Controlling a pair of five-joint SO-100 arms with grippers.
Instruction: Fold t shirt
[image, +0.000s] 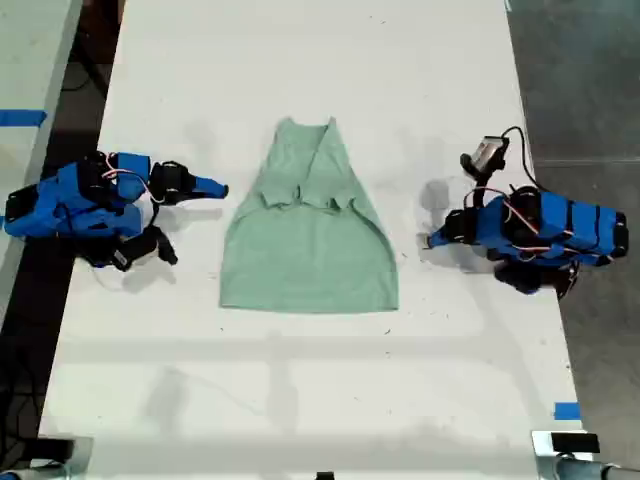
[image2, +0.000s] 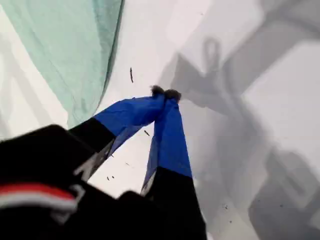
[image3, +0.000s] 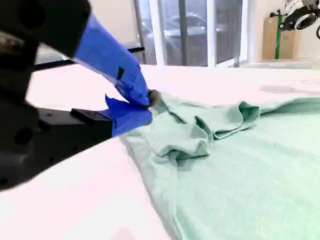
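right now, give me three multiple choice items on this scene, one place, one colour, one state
1. Where does the t shirt lie? A) between the two arms B) on the floor C) under one arm
2. What colour is the t shirt? A) red B) pale mint green C) black
3. How is my first end effector? A) wide open B) shut on the t shirt C) shut, holding nothing

1 A: the exterior view shows an arm at each side of it.
2 B: every view shows that tint.
3 C: its fingertips meet over bare table.
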